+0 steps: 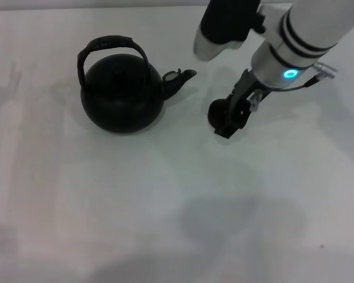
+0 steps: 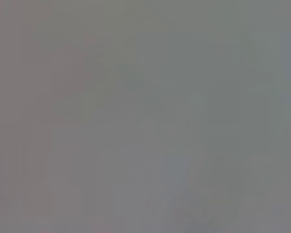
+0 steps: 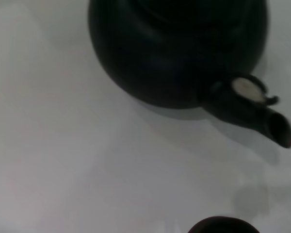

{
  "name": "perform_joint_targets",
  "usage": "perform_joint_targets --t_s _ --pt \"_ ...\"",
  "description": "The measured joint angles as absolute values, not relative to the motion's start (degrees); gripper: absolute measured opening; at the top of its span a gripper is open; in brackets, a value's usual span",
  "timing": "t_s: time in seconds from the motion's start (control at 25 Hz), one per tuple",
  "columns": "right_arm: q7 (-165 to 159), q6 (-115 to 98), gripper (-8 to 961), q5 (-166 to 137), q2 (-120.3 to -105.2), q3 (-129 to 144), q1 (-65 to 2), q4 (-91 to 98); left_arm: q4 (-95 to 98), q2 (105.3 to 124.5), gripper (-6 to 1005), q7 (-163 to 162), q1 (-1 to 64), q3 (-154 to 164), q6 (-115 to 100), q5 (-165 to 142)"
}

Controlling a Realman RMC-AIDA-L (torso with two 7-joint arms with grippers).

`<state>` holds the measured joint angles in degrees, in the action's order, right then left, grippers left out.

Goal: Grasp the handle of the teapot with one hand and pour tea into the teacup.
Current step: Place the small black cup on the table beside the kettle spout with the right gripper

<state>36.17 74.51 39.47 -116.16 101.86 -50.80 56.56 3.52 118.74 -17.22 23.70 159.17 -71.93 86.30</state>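
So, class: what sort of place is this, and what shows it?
Probably a robot test bench: a bare white table holding only a teapot and teacup, with the right gripper at the cup.

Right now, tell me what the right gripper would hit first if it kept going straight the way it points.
Most likely the teacup: the right gripper points down at it on the white table. Depth is unclear, so contact can't be confirmed.
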Motion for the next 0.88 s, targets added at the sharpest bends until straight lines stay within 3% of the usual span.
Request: perform_joint_targets --t_s 0.88 --pt "31.7 70.7 733 43.3 -116.20 111.2 -51.5 56.6 3.5 118.74 875 -17.4 23.8 159.2 -71.9 86.4"
